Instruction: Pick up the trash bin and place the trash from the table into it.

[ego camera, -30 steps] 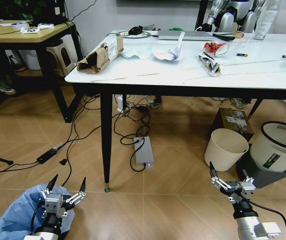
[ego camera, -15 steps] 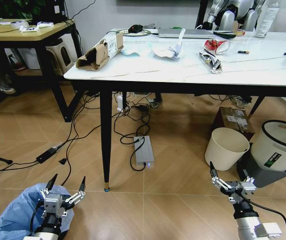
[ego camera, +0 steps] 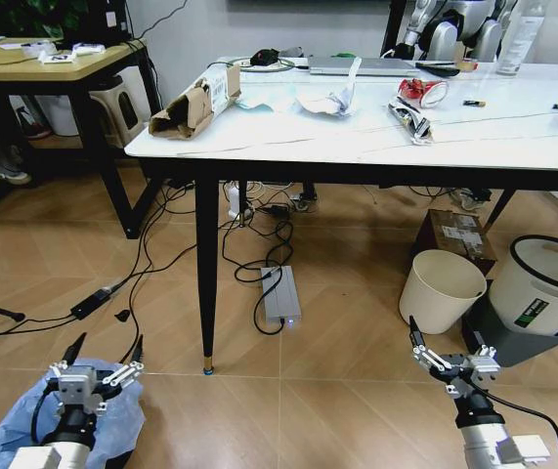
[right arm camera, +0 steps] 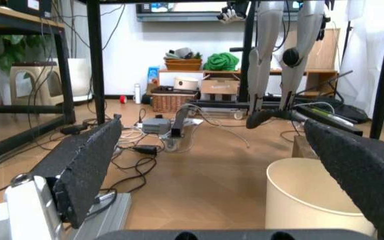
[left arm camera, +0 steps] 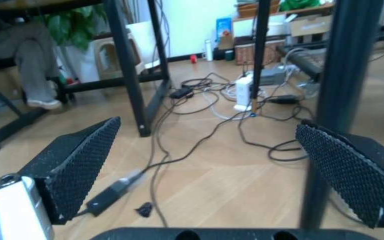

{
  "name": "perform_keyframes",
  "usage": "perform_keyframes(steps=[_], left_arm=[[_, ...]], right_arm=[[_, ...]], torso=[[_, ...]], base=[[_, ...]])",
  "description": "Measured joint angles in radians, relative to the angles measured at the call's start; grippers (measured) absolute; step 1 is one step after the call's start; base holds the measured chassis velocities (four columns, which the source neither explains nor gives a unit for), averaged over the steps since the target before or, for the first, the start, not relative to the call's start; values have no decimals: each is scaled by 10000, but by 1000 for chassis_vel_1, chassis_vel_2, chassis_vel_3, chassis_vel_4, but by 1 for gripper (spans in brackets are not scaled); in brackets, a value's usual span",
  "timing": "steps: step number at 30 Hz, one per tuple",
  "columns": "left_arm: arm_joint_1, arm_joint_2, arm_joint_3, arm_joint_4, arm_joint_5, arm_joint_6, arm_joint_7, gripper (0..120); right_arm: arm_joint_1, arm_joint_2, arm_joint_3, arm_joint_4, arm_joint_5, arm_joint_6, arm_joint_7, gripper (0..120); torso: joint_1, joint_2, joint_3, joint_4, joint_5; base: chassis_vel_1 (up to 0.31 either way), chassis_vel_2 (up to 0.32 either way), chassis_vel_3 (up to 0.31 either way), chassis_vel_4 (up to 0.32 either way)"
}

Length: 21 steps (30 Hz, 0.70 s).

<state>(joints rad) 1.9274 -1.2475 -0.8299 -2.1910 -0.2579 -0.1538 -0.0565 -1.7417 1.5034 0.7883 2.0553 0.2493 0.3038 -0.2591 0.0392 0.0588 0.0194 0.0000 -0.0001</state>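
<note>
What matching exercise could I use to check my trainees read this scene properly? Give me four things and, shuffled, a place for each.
Things:
1. trash bin
2. torn brown cardboard
3. crushed red can
4. cream round bucket

Places:
A. on the floor beneath the table's right part
B. at the table's left corner
C. on the floor under the left gripper, fingers open
D. on the table, right of the white crumpled paper

Pairs: 1-C, 2-B, 3-D, 4-A
</note>
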Motion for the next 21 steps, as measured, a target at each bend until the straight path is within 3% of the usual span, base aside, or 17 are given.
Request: perform_keyframes(steps=[7, 13, 21], left_arm=[[3, 311, -362, 35, -143, 255, -9, 100], [173, 932, -1366, -96, -428, 1261, 138, 100], [241, 1174, -2003, -22, -364, 2023, 272, 100]], right_arm=[[2, -47, 0, -25, 22, 16, -1, 100], [70, -128, -39, -81, 58, 17, -2, 100], [166, -134, -127, -132, 79, 1, -2, 100]], torso=[[1, 9, 8, -1, -1], [3, 19, 17, 0, -1], [4, 25, 22, 0, -2]], base=[[0, 0, 0, 0], [0, 0, 0, 0], [0, 0, 0, 0]])
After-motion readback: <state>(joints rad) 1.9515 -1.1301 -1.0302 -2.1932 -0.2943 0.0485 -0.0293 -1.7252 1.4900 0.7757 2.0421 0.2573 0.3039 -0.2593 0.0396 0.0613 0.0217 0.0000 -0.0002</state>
